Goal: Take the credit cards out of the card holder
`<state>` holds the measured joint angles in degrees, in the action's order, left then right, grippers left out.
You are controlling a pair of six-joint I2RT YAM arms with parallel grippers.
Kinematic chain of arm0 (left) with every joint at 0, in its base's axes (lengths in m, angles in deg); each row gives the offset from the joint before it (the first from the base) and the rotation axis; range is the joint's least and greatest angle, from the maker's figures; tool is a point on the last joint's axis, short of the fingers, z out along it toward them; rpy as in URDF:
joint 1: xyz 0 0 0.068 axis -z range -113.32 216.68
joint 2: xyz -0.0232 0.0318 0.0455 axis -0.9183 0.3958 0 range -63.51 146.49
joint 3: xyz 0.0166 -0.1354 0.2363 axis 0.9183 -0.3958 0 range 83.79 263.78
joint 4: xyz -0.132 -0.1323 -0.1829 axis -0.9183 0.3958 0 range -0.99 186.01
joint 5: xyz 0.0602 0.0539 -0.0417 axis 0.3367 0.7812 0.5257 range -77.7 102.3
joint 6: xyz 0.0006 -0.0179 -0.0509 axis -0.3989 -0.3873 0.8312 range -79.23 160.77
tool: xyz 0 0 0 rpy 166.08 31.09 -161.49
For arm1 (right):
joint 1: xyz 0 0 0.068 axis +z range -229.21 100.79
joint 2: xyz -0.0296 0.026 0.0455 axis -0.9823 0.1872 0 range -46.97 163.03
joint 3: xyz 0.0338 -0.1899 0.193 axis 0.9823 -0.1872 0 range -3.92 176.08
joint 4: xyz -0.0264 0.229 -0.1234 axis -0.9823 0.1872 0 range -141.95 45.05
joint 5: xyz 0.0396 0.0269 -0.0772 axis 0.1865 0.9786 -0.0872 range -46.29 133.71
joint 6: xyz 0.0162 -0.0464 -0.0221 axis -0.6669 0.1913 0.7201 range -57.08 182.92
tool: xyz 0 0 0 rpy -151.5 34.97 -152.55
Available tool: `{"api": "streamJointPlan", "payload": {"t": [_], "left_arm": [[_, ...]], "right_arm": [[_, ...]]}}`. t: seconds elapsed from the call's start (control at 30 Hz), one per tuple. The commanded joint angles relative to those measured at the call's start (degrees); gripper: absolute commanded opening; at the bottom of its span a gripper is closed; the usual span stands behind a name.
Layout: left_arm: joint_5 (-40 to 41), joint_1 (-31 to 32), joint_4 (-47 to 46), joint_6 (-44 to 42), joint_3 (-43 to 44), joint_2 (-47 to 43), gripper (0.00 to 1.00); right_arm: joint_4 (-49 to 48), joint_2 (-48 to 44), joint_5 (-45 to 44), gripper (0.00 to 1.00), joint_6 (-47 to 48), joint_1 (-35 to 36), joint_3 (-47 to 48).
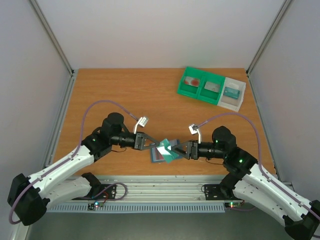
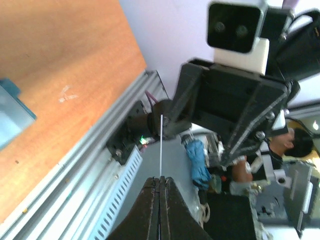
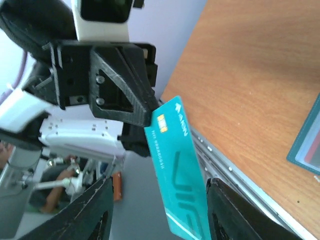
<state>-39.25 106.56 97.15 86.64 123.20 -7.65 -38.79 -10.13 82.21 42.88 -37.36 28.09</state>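
Top external view: card holder (image 1: 160,154) flat on worktop (image 1: 125,95) near front edge, between both claws. Left claw (image 1: 156,144) pinching a teal card (image 3: 175,170) by its top. Right claw (image 3: 159,212) spread, fingers (image 3: 90,215) either side of card's lower end. Reddish credit card (image 1: 191,81) far right, in green tray's (image 1: 197,96) left compartment

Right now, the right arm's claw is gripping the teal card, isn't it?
No: the left gripper is gripping the teal card, by one end. The right gripper stands open on either side of it, as the right wrist view shows.
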Motion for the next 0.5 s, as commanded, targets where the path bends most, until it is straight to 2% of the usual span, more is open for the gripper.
{"api": "streamJointPlan", "payload": {"t": [0.0,0.13,0.23,0.37,0.47], "left_arm": [[9.6,0.2,-16.5,9.4,-4.7,-1.1,0.01],[15.5,0.2,-25.2,16.1,-8.2,-2.8,0.0],[18.4,0.2,-30.4,17.9,-9.4,-4.0,0.0],[23.1,0.3,-32.6,19.7,-9.9,-5.7,0.0],[26.5,0.3,-33.4,20.0,-10.2,-6.4,0.0]], "right_arm": [[-3.3,-3.9,-8.4,0.56,-6.4,0.4,-1.6],[0.8,-5.3,-12.1,0.64,-6.1,0.4,0.5],[-1.0,-5.5,-13.6,0.68,-9.6,0.5,-0.1],[-4.6,-5.1,-17.2,0.68,-15.1,0.5,-2.1],[-12.2,-3.5,-17.0,0.64,-19.2,0.5,-4.6]]}}
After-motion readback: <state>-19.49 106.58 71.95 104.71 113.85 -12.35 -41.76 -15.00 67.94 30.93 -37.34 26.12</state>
